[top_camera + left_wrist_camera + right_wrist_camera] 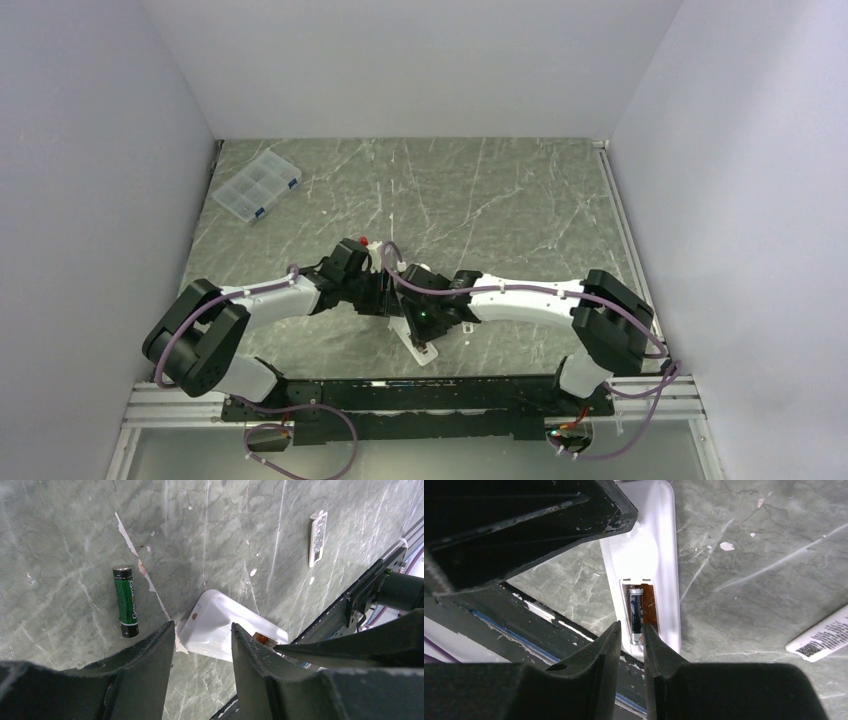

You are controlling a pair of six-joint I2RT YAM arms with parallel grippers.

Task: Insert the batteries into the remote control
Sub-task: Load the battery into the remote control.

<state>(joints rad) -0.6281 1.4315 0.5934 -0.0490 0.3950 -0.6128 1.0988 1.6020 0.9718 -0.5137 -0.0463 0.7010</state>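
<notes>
Remote control lies back-up near the table's near edge. One battery is seated in its recess, and the slot beside it is bare. Right gripper hangs at that cell's end, fingers narrowly apart, clamping nothing. Left gripper, apart and empty, stands over the remote's other end. Spare battery lies well apart. Recommend lifting straight clear, then seating the spare spring-end first
</notes>
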